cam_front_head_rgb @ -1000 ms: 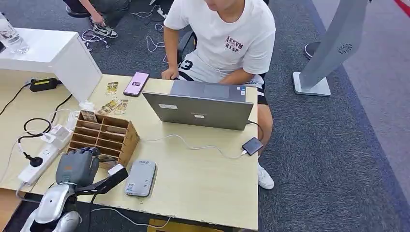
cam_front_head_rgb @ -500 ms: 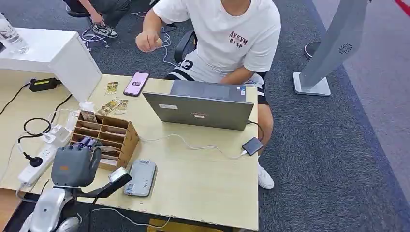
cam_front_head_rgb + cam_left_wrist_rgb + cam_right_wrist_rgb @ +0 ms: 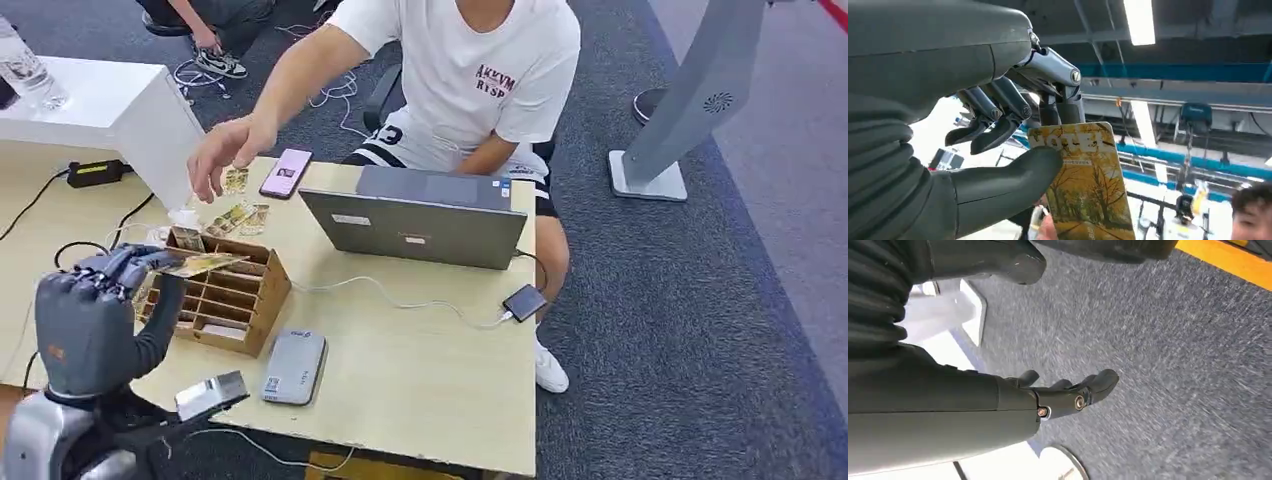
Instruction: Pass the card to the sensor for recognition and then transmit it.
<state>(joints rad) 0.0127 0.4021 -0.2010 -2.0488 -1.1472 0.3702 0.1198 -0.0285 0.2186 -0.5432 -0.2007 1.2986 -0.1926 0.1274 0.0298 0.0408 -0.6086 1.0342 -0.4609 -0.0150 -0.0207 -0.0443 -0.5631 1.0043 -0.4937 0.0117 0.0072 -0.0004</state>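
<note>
The card [image 3: 201, 264], a yellow one printed with autumn trees, is now up in the air above the wooden card rack [image 3: 222, 293]; a second ago the left hand [image 3: 95, 305] was down at the rack's near edge. So the pick looks done, and handing the card over seems to come next. The hand pinches the card between thumb and fingers [image 3: 998, 120], the other fingers curled loosely. A person's hand [image 3: 223, 152] has reached over the table, perhaps for the handover. The right hand [image 3: 1068, 392] hangs over carpet, holding nothing, fingers apparently part-curled.

Grey ribbed hand [image 3: 85, 320], darker fingers [image 3: 998, 112]
</note>
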